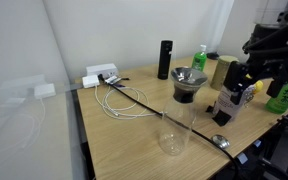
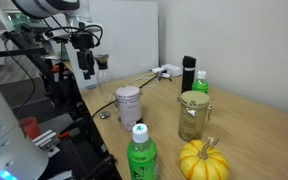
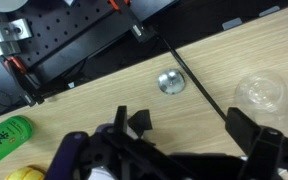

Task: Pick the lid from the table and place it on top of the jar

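Gripper point(image 3: 184, 140) hovers with jaws spread and empty above the table point(image 3: 84, 110), where the lid point(image 3: 171, 82) lies flat, near but apart from the uncovered jar point(image 3: 260, 93); pickup and placement both appear outstanding.

From where I stand I count one small silvery lid point(image 3: 171, 82) on the tabletop point(image 1: 124, 145) and one clear glass jar point(image 1: 174, 130). There are two green bottles, a nearer green bottle point(image 2: 139, 157) and a farther green bottle point(image 2: 200, 82). I also see one orange pumpkin point(image 2: 203, 160), one tall black cylinder point(image 2: 188, 72), one dark dripper point(image 1: 189, 78), one storage jar with a yellowish top point(image 2: 192, 115) and one white power strip point(image 1: 101, 75). The white cables point(image 1: 119, 100) are too tangled to count.
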Controlling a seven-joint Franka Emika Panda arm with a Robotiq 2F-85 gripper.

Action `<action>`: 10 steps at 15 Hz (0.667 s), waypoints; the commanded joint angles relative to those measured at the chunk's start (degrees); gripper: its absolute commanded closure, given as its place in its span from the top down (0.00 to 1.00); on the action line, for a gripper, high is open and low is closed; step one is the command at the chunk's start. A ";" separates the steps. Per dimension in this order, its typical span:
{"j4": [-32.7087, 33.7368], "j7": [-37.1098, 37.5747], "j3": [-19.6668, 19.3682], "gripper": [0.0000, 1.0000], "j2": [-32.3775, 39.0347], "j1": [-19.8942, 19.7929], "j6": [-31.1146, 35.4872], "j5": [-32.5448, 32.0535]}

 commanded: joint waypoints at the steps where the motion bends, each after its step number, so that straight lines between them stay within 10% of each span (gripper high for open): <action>1: -0.01 6.55 0.11 1.00 4.94 -0.08 3.98 -1.42; 10: 0.13 8.07 -3.53 1.00 13.25 1.94 11.30 0.99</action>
